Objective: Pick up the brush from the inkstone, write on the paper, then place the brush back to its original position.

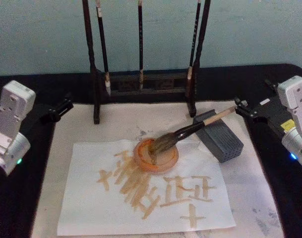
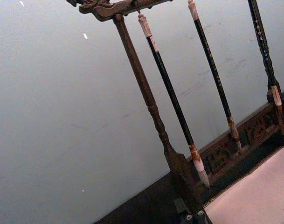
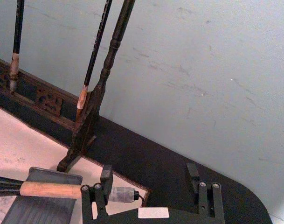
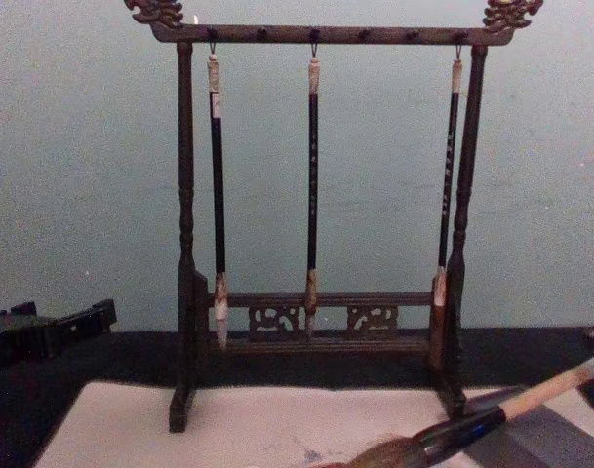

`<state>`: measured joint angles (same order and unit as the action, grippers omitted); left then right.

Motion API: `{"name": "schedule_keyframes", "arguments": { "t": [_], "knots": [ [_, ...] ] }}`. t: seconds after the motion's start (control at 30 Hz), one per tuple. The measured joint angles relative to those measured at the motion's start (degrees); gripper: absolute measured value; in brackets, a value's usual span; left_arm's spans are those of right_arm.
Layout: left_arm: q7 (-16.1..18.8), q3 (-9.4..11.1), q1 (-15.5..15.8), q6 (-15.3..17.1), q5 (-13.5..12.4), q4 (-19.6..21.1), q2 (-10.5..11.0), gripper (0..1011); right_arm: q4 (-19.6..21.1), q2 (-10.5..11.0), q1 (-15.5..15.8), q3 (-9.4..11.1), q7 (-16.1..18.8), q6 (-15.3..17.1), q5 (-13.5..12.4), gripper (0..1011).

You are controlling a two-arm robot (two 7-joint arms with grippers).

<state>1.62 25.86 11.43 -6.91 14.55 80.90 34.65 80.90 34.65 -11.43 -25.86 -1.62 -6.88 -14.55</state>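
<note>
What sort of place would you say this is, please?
Likely a robot's calligraphy desk: a carved rack of three hanging brushes, a thick brush propped on an inkstone, paper bearing brown characters; left gripper and right gripper parked alongside.

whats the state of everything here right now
brush, lying down, shaft on the inkstone, bristles in the dish
paper, flat, already written on
dish, upright on the paper
thin brushes, three hanging from the rack
right hand, open, at the brush's white end
left hand, parked left of the paper
</note>
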Motion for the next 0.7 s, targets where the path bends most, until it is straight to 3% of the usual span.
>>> {"name": "schedule_keyframes", "arguments": {
  "t": [0.7],
  "knots": [
    [0.0, 0.0, 0.0, 0.0, 0.0, 0.0, 0.0, 1002, 0.0, 0.0, 0.0, 0.0, 0.0, -0.03, 0.01, 1001]
  ]
}}
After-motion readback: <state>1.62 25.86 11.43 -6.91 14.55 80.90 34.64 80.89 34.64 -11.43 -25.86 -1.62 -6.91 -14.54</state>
